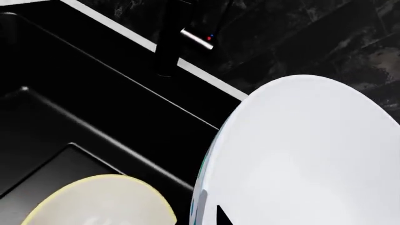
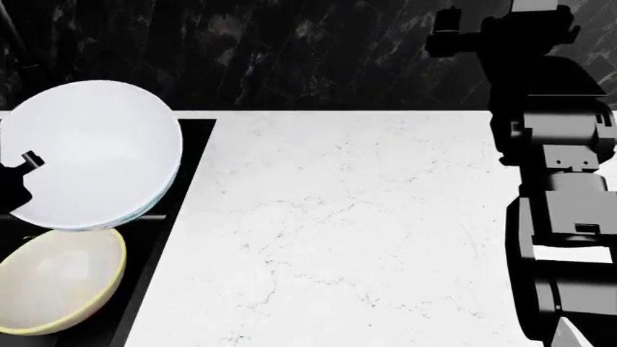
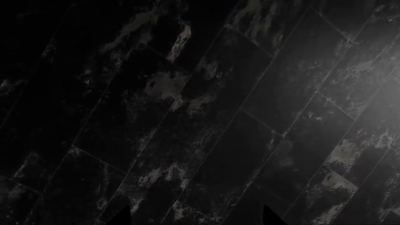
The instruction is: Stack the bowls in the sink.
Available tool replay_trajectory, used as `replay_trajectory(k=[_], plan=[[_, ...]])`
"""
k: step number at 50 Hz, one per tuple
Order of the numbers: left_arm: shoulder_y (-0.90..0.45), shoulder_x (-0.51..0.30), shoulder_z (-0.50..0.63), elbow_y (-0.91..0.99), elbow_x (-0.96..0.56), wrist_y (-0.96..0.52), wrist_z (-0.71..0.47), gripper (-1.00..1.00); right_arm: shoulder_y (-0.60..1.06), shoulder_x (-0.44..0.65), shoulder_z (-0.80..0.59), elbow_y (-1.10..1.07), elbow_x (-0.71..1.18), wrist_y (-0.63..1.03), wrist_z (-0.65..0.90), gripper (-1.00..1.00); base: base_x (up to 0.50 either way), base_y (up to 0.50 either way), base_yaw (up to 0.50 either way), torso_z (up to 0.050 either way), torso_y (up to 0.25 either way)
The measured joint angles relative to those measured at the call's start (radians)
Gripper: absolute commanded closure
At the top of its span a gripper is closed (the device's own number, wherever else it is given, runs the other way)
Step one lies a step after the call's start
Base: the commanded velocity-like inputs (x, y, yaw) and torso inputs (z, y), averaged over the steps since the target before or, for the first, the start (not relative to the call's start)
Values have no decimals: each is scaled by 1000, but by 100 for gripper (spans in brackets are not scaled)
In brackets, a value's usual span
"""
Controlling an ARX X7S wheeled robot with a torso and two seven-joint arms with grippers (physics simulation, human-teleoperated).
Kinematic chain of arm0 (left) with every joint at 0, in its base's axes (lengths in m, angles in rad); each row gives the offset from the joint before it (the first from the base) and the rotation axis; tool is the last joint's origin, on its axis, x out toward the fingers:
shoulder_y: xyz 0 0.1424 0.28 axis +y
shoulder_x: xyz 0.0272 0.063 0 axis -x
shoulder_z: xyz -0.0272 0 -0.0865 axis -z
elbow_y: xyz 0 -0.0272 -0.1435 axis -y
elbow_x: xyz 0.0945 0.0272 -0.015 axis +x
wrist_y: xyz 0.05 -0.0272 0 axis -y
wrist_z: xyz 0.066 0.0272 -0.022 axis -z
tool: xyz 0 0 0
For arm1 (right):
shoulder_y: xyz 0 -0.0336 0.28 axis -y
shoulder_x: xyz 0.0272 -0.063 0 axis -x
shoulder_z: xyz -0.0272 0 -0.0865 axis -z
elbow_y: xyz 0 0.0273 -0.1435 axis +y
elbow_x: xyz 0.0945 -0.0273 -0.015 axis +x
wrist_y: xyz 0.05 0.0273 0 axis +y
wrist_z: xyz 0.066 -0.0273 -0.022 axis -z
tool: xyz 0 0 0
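White bowl (image 2: pixel 92 155): I hold it tilted over the sink (image 1: pixel 93 117), left fingers (image 2: pixel 19 170) clamped on its rim; rigid, glossy, likely slippery.
Cream-yellow bowl (image 2: pixel 60 289): in the basin below.
Right fingers (image 3: pixel 194 218): apart, empty.
Counter (image 2: pixel 357 231): bare beside.

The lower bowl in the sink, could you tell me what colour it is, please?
Cream-yellow, with a paler inside; the lower bowl shows best in the head view.

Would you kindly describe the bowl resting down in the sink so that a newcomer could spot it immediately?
Find the black sink at the left end of the white marble countertop. Inside it sits the cream-yellow bowl, below the white bowl that the left gripper holds up. Its yellowish tint sets it apart.
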Motion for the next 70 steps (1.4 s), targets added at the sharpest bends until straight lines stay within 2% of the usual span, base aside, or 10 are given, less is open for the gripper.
replay_trajectory(k=[16, 42, 55, 70], plan=[[48, -89, 12, 18, 22, 11, -13, 100, -2, -4, -4, 5, 3, -5, 1, -100, 0, 0, 0, 0, 0], [123, -122, 52, -66, 72, 41, -50, 100, 11, -13, -14, 57, 1, -36, 0, -100, 0, 0, 0, 0, 1], [156, -106, 73, -116, 85, 60, -62, 100, 13, -16, -19, 74, 0, -46, 1, -100, 0, 0, 0, 0, 0], [191, -34, 98, -196, 78, 82, -58, 100, 30, -25, -27, 118, -3, -71, 0, -100, 0, 0, 0, 0, 0]])
